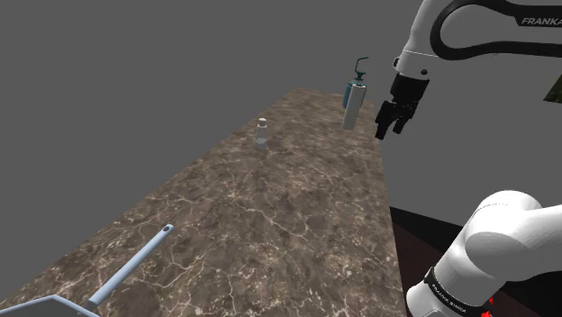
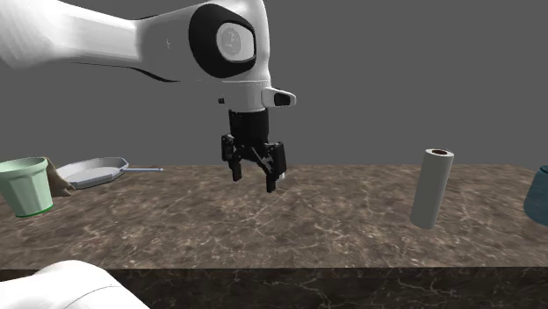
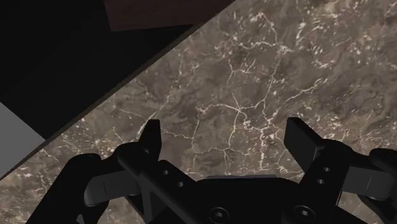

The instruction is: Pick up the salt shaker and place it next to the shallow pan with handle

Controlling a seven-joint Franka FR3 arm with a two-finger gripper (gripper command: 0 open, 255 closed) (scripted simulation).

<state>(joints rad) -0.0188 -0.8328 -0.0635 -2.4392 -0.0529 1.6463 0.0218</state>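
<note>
Marble surface (image 1: 270, 216), shoulder view: salt shaker (image 1: 262, 131) stands upright, well apart from the gripper (image 1: 394, 120), off to that view's left of it; pan (image 1: 54, 304) lies farther the same way, lower. Second exterior view: gripper (image 2: 255, 180) hangs above the surface, jaws apart. Wrist view: fingers (image 3: 299, 137) spread, empty, bare marble beneath. Next move likely needs a long reach.

A brown marbled counter (image 1: 270, 216) runs from the lower left of the shoulder view up to its upper middle. A grey pan (image 1: 49, 306) sits in the lower left corner, its long handle pointing up and right. Towards the upper middle stands a small salt shaker (image 1: 262, 131), with a pale roll (image 1: 353, 106) and a teal pump bottle (image 1: 359, 70) to its right. In the second exterior view, a green cup (image 2: 26, 186) stands at the left edge near the pan.
</note>
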